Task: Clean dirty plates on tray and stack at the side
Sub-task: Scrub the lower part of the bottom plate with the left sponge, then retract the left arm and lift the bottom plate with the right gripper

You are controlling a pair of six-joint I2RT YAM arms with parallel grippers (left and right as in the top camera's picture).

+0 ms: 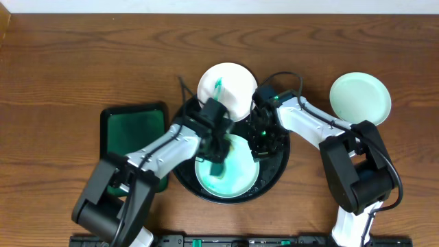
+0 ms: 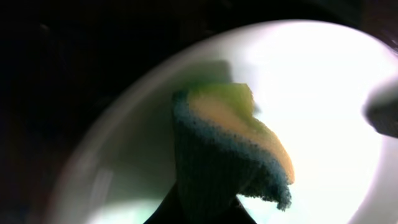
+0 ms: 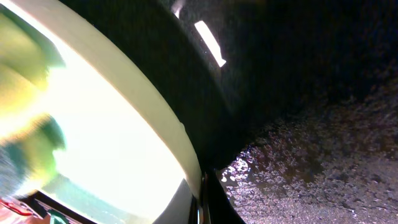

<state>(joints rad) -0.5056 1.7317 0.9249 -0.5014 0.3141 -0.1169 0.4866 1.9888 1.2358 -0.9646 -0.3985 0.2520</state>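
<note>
Overhead, the tray (image 1: 273,171) is showing as a wide, round black dish with a raised rim, sitting on the brown wood-grain desk (image 1: 68,62). Three round white plates are lying in and about it. One plate (image 1: 236,180) is resting inside the tray at its near side, its smooth face washed with pale teal smears. A second plate (image 1: 230,86) is overlapping the tray's far rim and carrying a short teal streak. A third plate (image 1: 360,98), faintly green-tinted and unmarked, is sitting on the desk well to the right of the tray. Just left of the tray, a green rectangular tray (image 1: 134,123) with rounded corners is lying flat.

The left jaws are clamping shut on a sponge (image 2: 236,143), a folded wedge of soft yellow foam backed with coarse blue scrub mesh, and are pressing it onto the plate inside the tray. The right jaws are standing closed at that plate's right edge, above the tray's gritty, speckled floor (image 3: 311,155); whether they are pinching the glossy rim I cannot tell.
</note>
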